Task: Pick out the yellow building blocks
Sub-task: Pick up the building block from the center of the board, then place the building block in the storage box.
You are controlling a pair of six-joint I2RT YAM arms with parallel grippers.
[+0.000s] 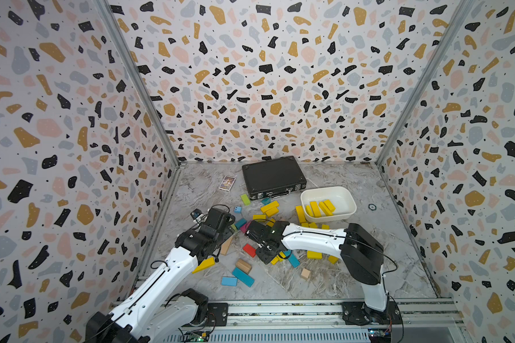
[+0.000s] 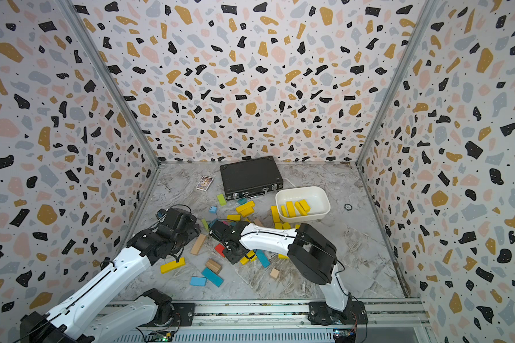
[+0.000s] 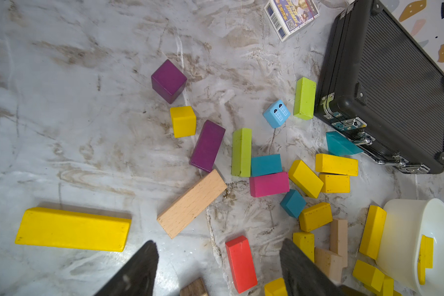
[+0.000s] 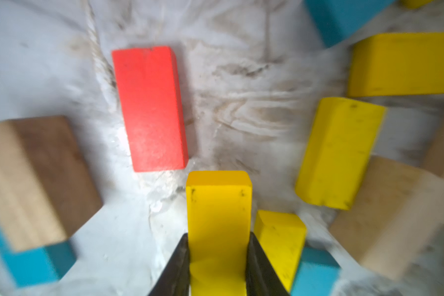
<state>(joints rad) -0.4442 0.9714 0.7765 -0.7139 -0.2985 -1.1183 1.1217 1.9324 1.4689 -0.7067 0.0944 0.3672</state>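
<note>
My right gripper point(image 4: 218, 234) pinches a yellow block point(image 4: 218, 205) by its two long sides. The block runs straight out between the jaws with its far end past the tips, a smaller yellow block point(image 4: 280, 243) lies just outside one jaw, and a red block point(image 4: 149, 107) lies ahead, off to the other jaw's side. My left gripper point(image 3: 218, 241) has its jaws spread with nothing clamped, and a long yellow bar point(image 3: 72, 228) lies on the table point(image 3: 62, 102) well outside one jaw. More yellow blocks point(image 1: 315, 209) lie in the white bowl point(image 1: 336, 218), well apart from both sets of jaws.
</note>
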